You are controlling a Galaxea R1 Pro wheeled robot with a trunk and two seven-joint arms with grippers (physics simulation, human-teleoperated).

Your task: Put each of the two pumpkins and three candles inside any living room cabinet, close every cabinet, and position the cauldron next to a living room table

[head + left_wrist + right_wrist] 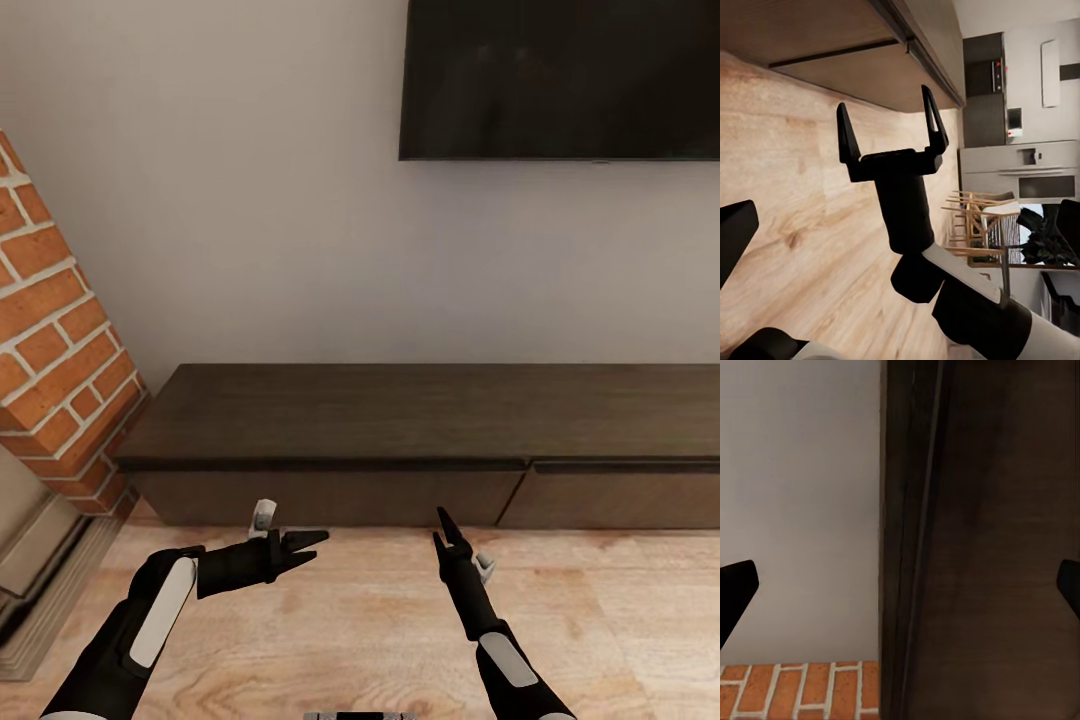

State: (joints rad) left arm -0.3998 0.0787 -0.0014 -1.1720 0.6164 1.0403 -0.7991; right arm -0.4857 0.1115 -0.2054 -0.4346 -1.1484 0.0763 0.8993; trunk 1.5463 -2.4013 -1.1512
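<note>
- The cabinet (420, 420) is faced from the floor, its drawer fronts shut and its top bare.
- The left gripper (308, 546) and right gripper (892, 127) are held spread and empty.
- Nothing is seen stowed; pumpkins, candles and cauldron are judged outstanding.

The light was even and soft, with no plain source. The wall (250, 200) was pale and evenly lit, and the dark screen (560, 75) showed no glare. A thin shadow lay under the cabinet (420, 410) top. The head view was sharp to its edges; the right wrist view was soft and blurred on the cabinet's wood.
</note>
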